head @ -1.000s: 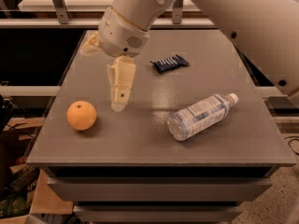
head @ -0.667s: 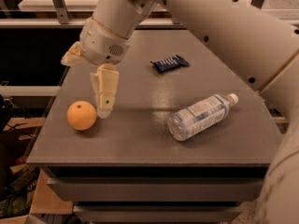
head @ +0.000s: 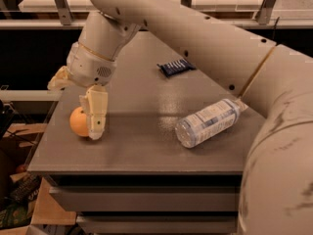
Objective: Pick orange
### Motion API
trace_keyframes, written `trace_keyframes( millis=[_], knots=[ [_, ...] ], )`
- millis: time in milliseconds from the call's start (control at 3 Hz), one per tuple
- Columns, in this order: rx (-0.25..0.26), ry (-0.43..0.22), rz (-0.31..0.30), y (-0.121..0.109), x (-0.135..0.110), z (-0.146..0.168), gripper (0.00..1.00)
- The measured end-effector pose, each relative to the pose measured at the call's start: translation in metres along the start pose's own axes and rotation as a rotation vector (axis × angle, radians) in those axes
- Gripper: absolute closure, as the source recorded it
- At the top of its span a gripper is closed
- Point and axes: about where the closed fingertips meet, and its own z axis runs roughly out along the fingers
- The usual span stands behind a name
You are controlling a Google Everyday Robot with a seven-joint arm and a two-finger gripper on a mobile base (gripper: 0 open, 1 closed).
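The orange (head: 77,123) sits on the grey table (head: 146,151) near its left edge. My gripper (head: 74,110) is down at the orange with its jaws open. One cream finger (head: 95,112) stands upright against the orange's right side and hides part of it. The other finger (head: 59,79) sticks out to the upper left, above and behind the fruit. The jaws have not closed on the orange. The arm reaches in from the lower right and fills much of the view.
A clear plastic bottle (head: 209,122) lies on its side at the table's right. A dark blue snack packet (head: 175,67) lies further back. The table's left edge is just beside the orange, with clutter (head: 19,199) on the floor below.
The gripper has moved left and down from the middle of the table to the orange, so that one finger now stands against it. The orange, bottle and packet have not moved.
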Motion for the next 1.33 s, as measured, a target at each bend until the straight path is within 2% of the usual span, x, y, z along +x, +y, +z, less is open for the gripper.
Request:
trace_keyframes(
  millis=[333, 667, 1000, 1333],
  knots=[
    [-0.034, -0.019, 0.032, 0.002, 0.013, 0.015, 0.00],
    [-0.050, -0.025, 0.069, 0.006, 0.028, 0.021, 0.06],
    [-0.055, -0.025, 0.090, 0.008, 0.040, 0.021, 0.23],
    [-0.052, -0.029, 0.096, 0.006, 0.045, 0.018, 0.46]
  ],
)
